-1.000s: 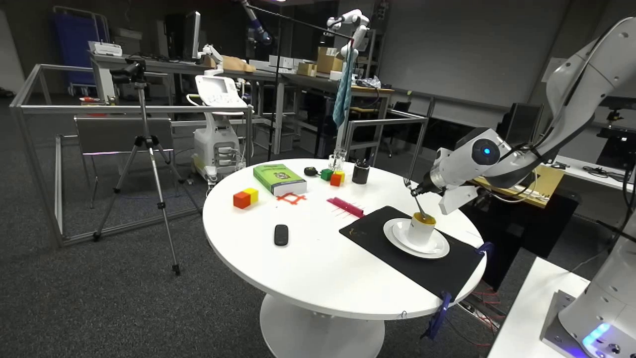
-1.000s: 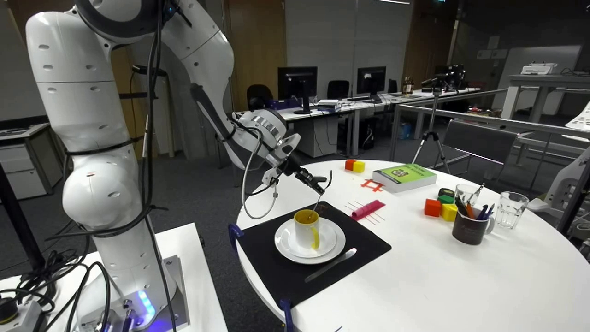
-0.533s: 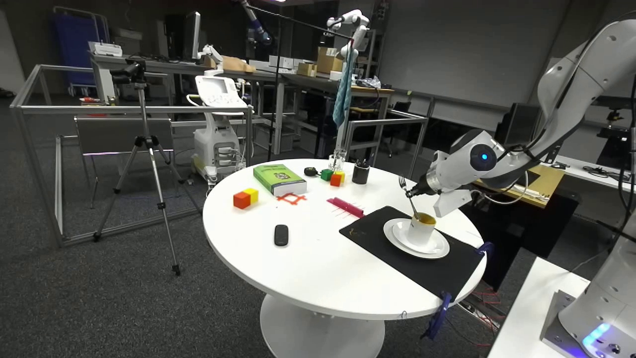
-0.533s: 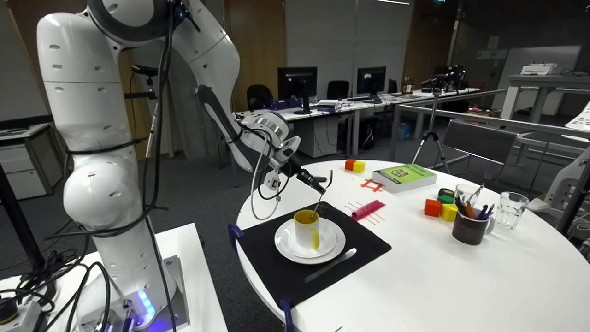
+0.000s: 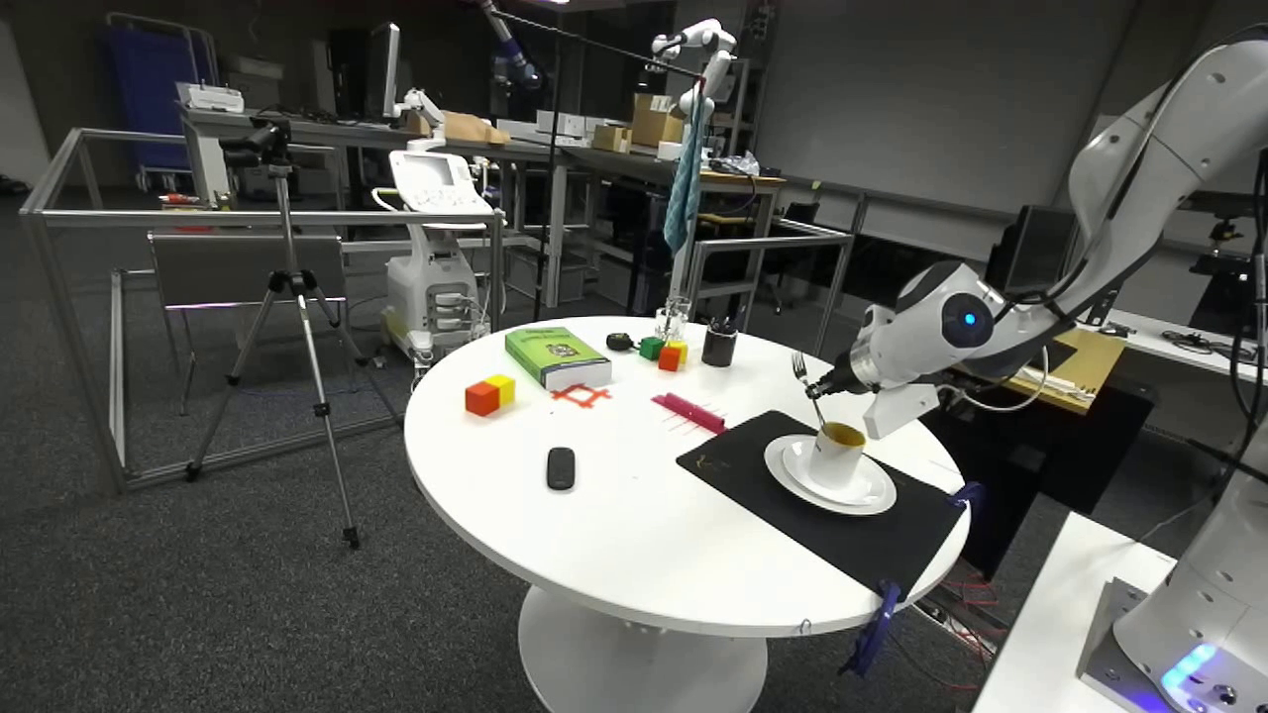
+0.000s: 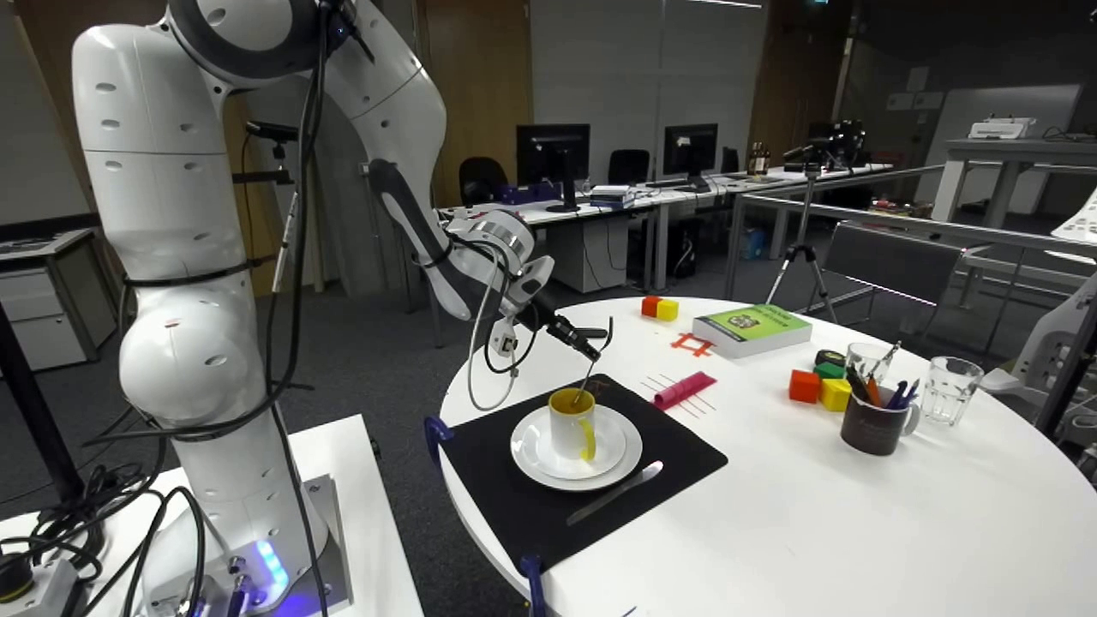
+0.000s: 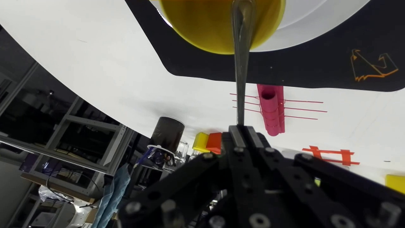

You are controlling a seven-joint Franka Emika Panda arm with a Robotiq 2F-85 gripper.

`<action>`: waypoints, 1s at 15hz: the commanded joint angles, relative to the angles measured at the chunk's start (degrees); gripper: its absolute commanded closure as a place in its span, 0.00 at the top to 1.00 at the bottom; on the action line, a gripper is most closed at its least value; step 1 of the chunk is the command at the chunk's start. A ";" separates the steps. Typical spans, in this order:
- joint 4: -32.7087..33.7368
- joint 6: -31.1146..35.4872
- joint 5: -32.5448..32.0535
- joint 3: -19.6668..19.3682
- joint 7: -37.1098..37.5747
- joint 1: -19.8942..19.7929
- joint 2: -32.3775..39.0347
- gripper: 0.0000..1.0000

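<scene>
My gripper (image 7: 241, 129) is shut on a metal fork, which it grips between the fingertips. In both exterior views the gripper (image 5: 814, 390) (image 6: 591, 350) is above the far side of the cup. The fork's tines (image 5: 798, 366) point up. Its handle (image 7: 242, 60) slants down into the cup, and its lower end is inside. The white cup (image 5: 834, 461) (image 6: 567, 433) has a yellow inside (image 7: 205, 28) and a yellow handle. It stands on stacked white plates (image 5: 880, 492) (image 6: 632, 437). The plates lie on a black mat (image 5: 733, 446) (image 6: 686, 450). A knife (image 6: 615, 493) lies beside them.
A magenta rack with thin rods (image 5: 690, 411) (image 7: 271, 110) lies beyond the mat. Further off are a dark mug with pens (image 6: 874, 424), drinking glasses (image 6: 951, 390), a red block (image 6: 804, 386), a green book (image 6: 752, 330) and a black handheld object (image 5: 561, 467). Blue clamps (image 5: 877, 634) grip the table edge.
My gripper has moved a little left in an exterior view, carrying the fork, which stands steeper. The fork handle has shifted toward the cup's rim. The cup has shifted or tilted slightly.
</scene>
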 commanded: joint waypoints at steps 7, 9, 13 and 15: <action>-0.67 1.73 -1.85 0.39 2.01 -0.12 -1.15 0.69; -0.72 1.75 -1.81 0.42 2.04 -0.13 -1.26 0.84; -2.07 2.51 0.61 -0.01 0.22 -0.57 -2.92 1.00; -3.15 3.56 1.92 -0.42 -0.29 -1.00 -4.42 1.00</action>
